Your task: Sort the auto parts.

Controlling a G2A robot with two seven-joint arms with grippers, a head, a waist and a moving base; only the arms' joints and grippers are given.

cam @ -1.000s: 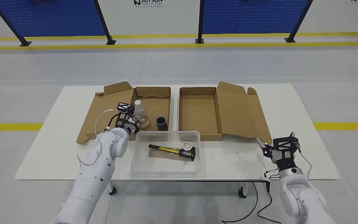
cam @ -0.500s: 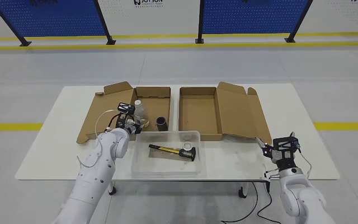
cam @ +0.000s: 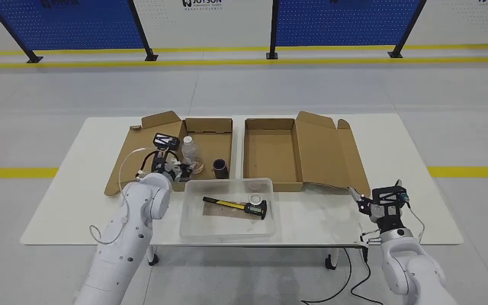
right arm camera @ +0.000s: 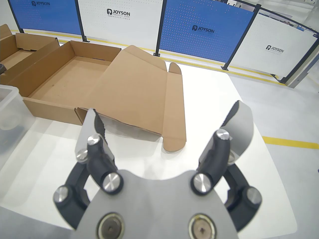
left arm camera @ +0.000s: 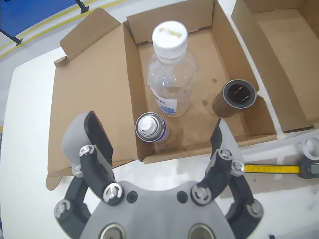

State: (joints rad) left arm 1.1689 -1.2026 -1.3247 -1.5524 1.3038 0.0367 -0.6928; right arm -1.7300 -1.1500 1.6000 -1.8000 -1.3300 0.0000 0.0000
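In the left cardboard box [left arm camera: 139,80] stand a clear bottle [left arm camera: 170,80] with a white cap, a small spray can [left arm camera: 150,128] and a dark cylinder [left arm camera: 235,98]. My left gripper [left arm camera: 159,135] hangs open above the box's near wall, just over the spray can, holding nothing. From above the left gripper [cam: 169,165] sits beside the clear bottle [cam: 191,153] and the dark cylinder [cam: 220,167]. A clear plastic bin [cam: 191,225] holds a yellow-and-black measuring tool [cam: 235,206] and a white ring [cam: 255,199]. My right gripper [right arm camera: 165,125] is open over bare table at the right front.
The right cardboard box [cam: 269,153] lies open with its lid flap [cam: 328,156] spread flat; its flap [right arm camera: 139,93] lies just ahead of my right gripper. The white table [cam: 76,191] has free room on both outer sides. Blue and white fence panels stand behind.
My left gripper has drawn back from the bottle toward the box's near left corner. The right arm has kept still.
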